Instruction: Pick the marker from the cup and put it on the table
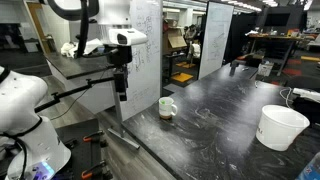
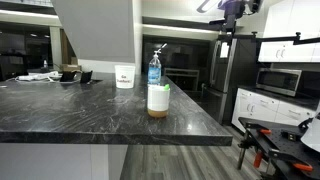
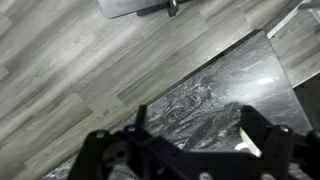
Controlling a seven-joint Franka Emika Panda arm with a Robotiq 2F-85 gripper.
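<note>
The white mug (image 1: 167, 108) stands near the corner of the glossy black table (image 1: 225, 115) and shows in both exterior views (image 2: 158, 100). A bit of the green marker (image 2: 166, 88) pokes out at its rim. My gripper (image 1: 120, 88) hangs pointing down, off the table's edge, beside the corner and higher than the mug. In the wrist view its two dark fingers (image 3: 195, 128) stand wide apart with nothing between them. A sliver of the mug (image 3: 246, 142) shows by one finger, over the table corner (image 3: 200, 95).
A large white bucket (image 1: 282, 127) sits on the table far from the mug. A clear bottle (image 2: 154, 68) and a white container (image 2: 124, 76) stand behind the mug. Grey wood floor (image 3: 90, 70) lies below the gripper. A whiteboard (image 1: 145, 50) stands behind the arm.
</note>
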